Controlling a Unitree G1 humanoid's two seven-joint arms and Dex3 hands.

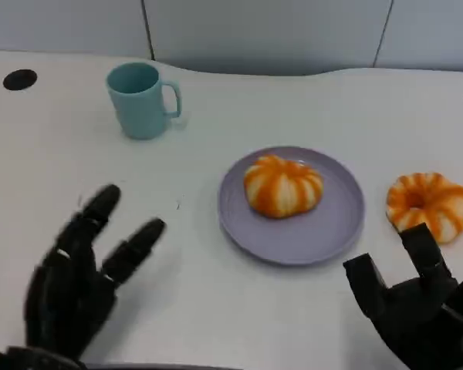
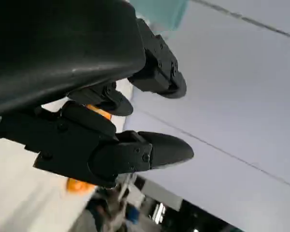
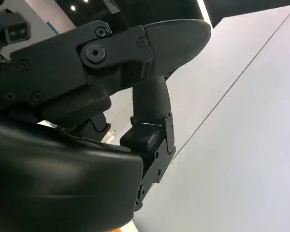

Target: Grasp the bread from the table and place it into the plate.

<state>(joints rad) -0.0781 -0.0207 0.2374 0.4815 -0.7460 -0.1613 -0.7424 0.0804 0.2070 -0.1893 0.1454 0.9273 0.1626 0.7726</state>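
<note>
One orange-and-white striped bread (image 1: pixel 282 185) lies in the middle of the lilac plate (image 1: pixel 332 231). A second, ring-shaped bread (image 1: pixel 430 204) of the same colours sits on the table just right of the plate. My right hand (image 1: pixel 417 304) is at the lower right, just below that bread, fingers apart and holding nothing. At the lower left, my left hand (image 1: pixel 81 274) is well left of the plate, fingers spread and empty. In the left wrist view, orange bits of bread (image 2: pixel 79 185) peek past the fingers (image 2: pixel 150 150). The right wrist view shows the hand's own fingers (image 3: pixel 150 48) against a wall.
A teal mug (image 1: pixel 141 99) stands at the back left, handle to the right. Dark round holes (image 1: pixel 19 79) mark the tabletop at the far left and far right edges. A grey panelled wall (image 1: pixel 270 31) runs behind the table.
</note>
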